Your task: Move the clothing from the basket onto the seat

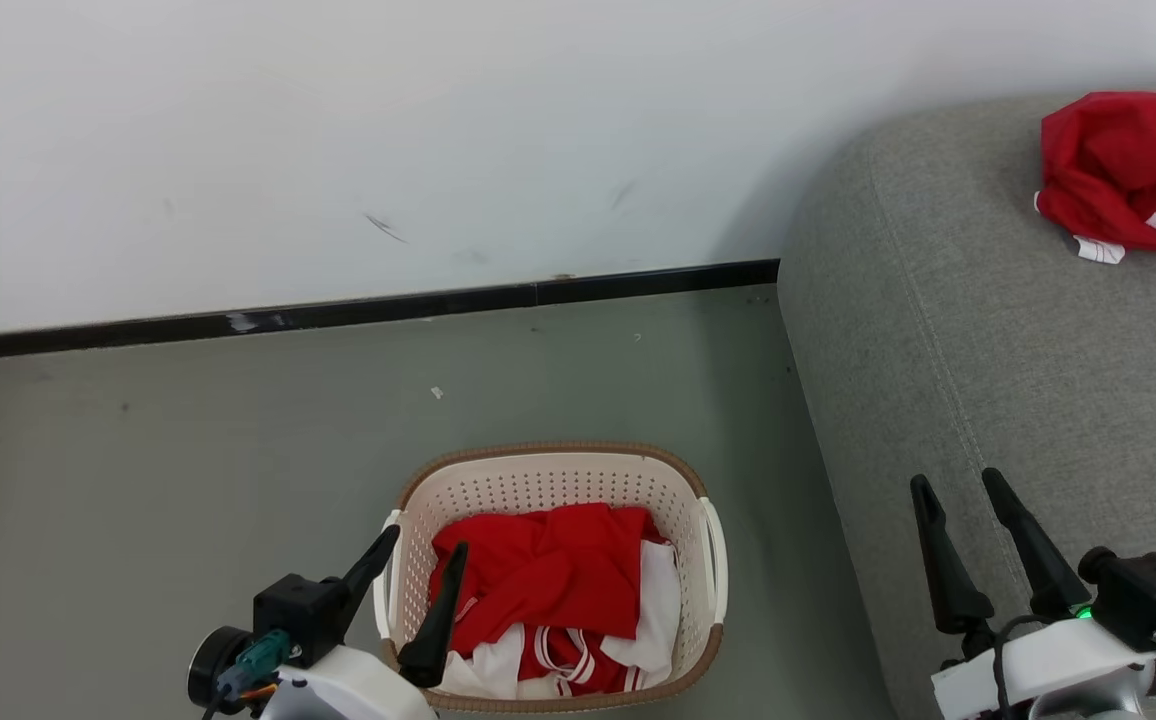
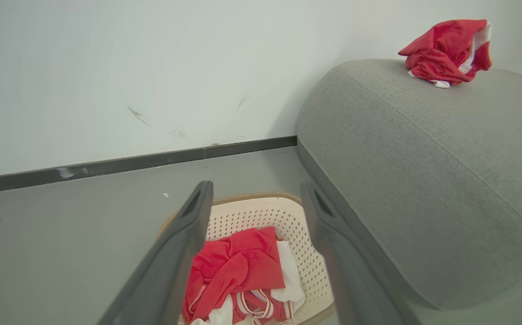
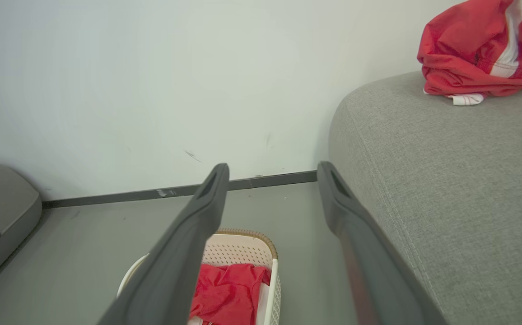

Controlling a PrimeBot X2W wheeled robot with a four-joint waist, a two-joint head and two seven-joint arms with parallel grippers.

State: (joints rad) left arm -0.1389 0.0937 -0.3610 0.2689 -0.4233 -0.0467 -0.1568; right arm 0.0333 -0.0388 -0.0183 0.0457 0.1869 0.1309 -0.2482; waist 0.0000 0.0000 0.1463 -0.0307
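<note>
**A:** Closest to us is the left gripper [image 1: 426, 540]. Its fingers are spread wide with nothing between them, hanging over the near-left rim of the laundry basket [image 1: 558, 458]. The right gripper [image 1: 955, 480] is parted and empty too, over the front edge of the grey sofa [image 1: 988, 380].

**B:** Yep. One red garment [image 1: 1128, 165] already sits crumpled at the sofa's far end. The rest of the red-and-white clothing [image 1: 548, 575] is heaped in the basket, which is on the floor just beside the sofa.

**A:** We reckon it's light, floppy and a bit slick, like sportswear. It'll drape when lifted and could snag on the rim.

**B:** So we'd pinch the raised red fold on top, mid-heap. There's no real long axis since it's just a wad. That top fold slants from near-left to far-right, with the striped trim at our end.
</note>
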